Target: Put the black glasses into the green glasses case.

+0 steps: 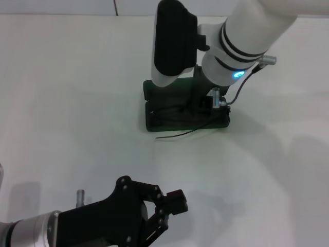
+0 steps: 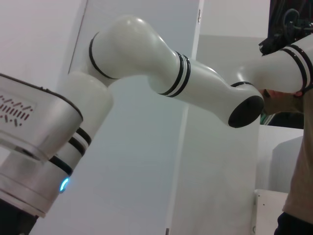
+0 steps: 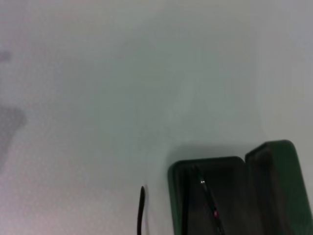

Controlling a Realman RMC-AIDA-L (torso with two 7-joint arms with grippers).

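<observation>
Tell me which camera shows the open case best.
The head view: the whole case lies open under the right arm, which partly hides it. The right wrist view catches only one end of it; the left wrist view shows none.

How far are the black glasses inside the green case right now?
Partly in. The right gripper holds the glasses at the open case, but one temple arm trails out over the front edge onto the table.

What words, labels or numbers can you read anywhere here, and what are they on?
No text can be read.
Silver housing: dark printed marks, too blurred to read.
Green glasses case: no lettering visible in any view.
Black glasses: no markings visible.
</observation>
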